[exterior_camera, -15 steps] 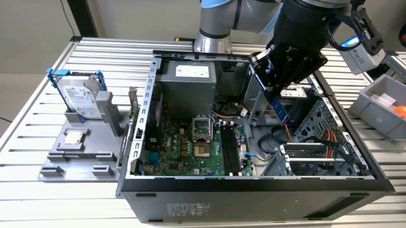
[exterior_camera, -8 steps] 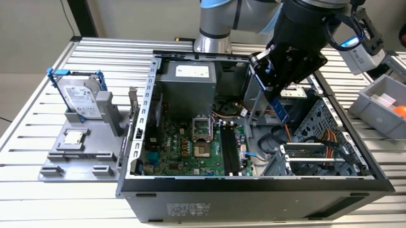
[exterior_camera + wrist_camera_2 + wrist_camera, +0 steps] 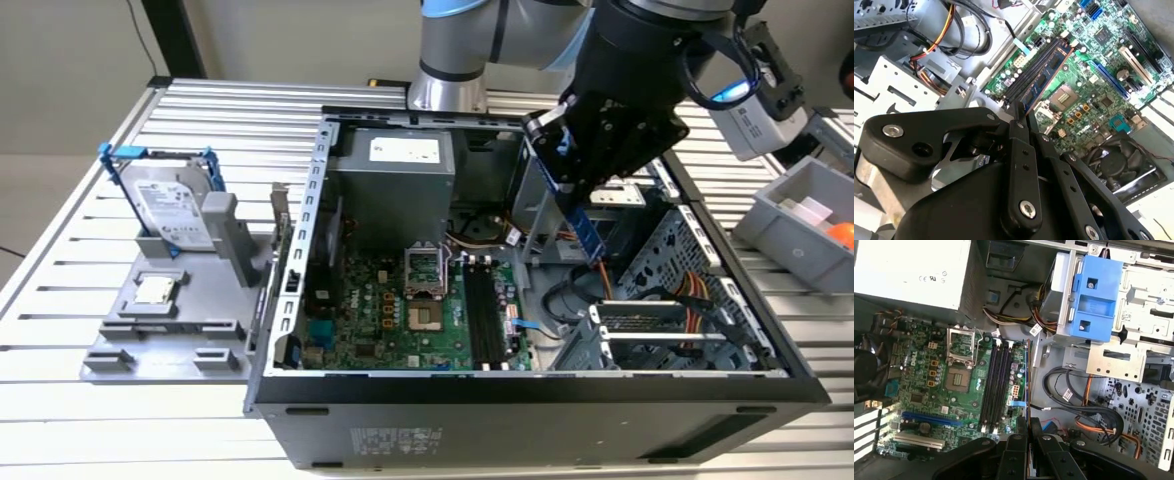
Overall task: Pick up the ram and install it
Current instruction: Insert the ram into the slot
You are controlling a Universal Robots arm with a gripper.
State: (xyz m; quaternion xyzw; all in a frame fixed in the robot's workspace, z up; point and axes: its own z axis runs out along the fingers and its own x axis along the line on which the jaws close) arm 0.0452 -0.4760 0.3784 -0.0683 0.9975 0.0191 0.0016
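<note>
Black fingers of the gripper clamp the ram, which the first wrist view shows edge-on as a thin line just beside the motherboard's memory slots. Its blue face and chips show in the second wrist view. From the exterior view it hangs upright inside the open computer case, between slots and drive cage, clear of both.

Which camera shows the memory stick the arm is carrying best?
The second wrist view: there the ram shows its blue face and dark chips beyond the gripper. The first wrist view catches it edge-on, a thin line. The exterior view shows a narrow blue strip hanging below the gripper.
</note>
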